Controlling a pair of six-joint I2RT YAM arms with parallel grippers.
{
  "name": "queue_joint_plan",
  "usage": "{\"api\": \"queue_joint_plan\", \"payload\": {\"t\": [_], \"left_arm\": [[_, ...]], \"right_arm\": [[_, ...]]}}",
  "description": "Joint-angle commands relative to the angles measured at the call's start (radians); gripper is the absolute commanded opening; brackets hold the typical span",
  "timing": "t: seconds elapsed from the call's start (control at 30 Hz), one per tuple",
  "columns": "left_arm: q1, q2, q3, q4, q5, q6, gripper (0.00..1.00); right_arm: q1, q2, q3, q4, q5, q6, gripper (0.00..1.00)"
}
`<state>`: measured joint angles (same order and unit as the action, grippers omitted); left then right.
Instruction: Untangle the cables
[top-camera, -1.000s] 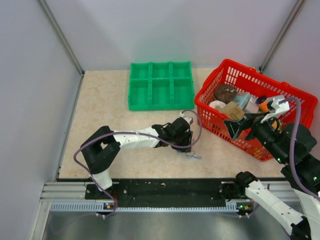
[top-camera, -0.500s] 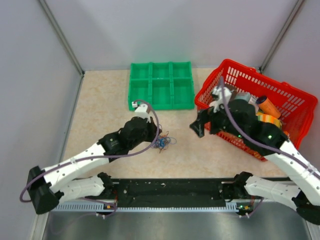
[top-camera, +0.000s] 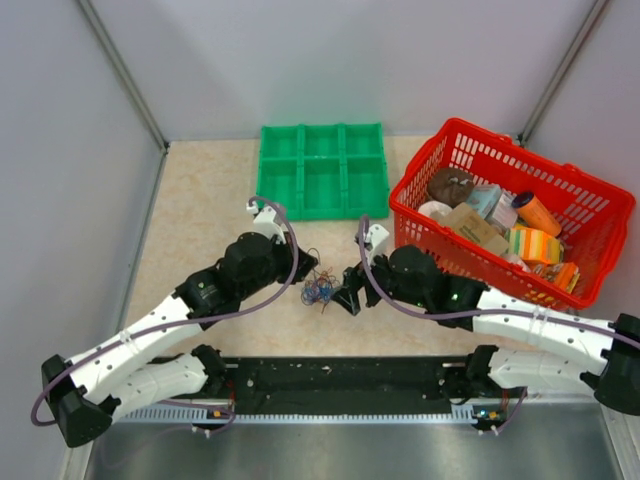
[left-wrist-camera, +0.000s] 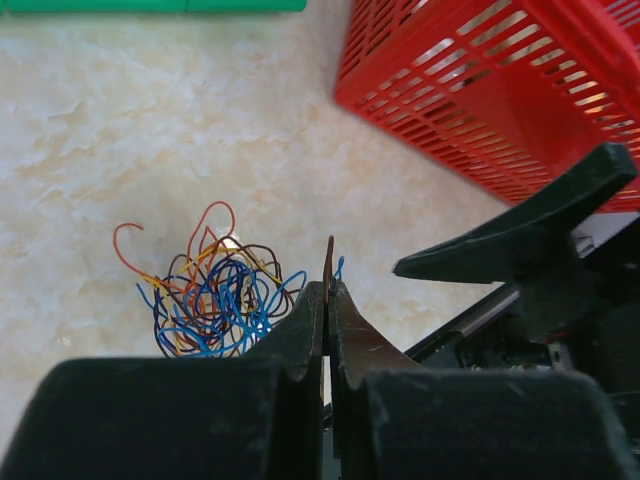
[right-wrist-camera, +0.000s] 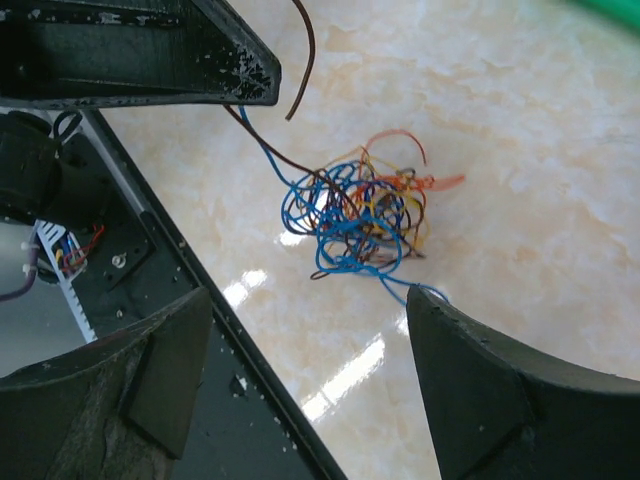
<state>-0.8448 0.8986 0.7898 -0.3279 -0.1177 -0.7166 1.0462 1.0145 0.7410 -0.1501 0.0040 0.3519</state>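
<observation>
Top view: my left arm reaches from its base at 7 o'clock up toward table centre, elbow low, wrist tipped down. Left gripper (top-camera: 306, 272) sits at the 10 o'clock edge of the cables (top-camera: 318, 291). In its wrist view the jaws are pinched shut on a brown strand (left-wrist-camera: 329, 262) and a blue one, which poke up between the tips, the rest of the tangle lying just left on the tabletop (left-wrist-camera: 120, 130).

Right arm lies long and low from 4 o'clock. Right gripper (top-camera: 346, 299) is at the tangle's 3 o'clock, jaws apart, holding nothing, with the tangle ahead of the tips.

Green tray (top-camera: 322, 170) at 12, red basket (top-camera: 600, 250) at 2.
</observation>
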Motion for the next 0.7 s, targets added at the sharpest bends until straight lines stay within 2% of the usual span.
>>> {"api": "queue_joint_plan", "payload": {"t": [0.0, 0.07, 0.13, 0.27, 0.3, 0.37, 0.53, 0.67], "left_arm": [[0.004, -0.027, 0.055, 0.035, 0.05, -0.021, 0.0], [0.004, -0.035, 0.058, 0.043, 0.067, -0.027, 0.0], [0.004, -0.038, 0.065, 0.041, 0.076, -0.029, 0.0], [0.004, -0.05, 0.075, 0.03, 0.093, -0.032, 0.0], [0.004, -0.053, 0.078, 0.032, 0.096, -0.03, 0.0], [0.004, -0.058, 0.08, 0.032, 0.102, -0.029, 0.0], [0.004, -0.064, 0.091, 0.02, 0.099, -0.021, 0.0], [0.006, -0.066, 0.101, 0.021, 0.102, -0.015, 0.0]], "right_arm": [[0.014, 0.047, 0.018, 0.239, -0.007, -0.005, 0.79], [0.015, 0.085, 0.04, 0.224, -0.007, -0.025, 0.79], [0.015, 0.104, 0.049, 0.219, 0.059, -0.053, 0.77], [0.014, 0.11, 0.028, 0.273, 0.068, -0.14, 0.62], [0.015, 0.114, 0.028, 0.283, 0.054, -0.16, 0.55], [0.014, 0.118, 0.02, 0.317, 0.012, -0.183, 0.46], [0.015, 0.142, 0.003, 0.403, -0.116, -0.176, 0.45], [0.015, 0.174, -0.005, 0.434, -0.092, -0.148, 0.45]]}}
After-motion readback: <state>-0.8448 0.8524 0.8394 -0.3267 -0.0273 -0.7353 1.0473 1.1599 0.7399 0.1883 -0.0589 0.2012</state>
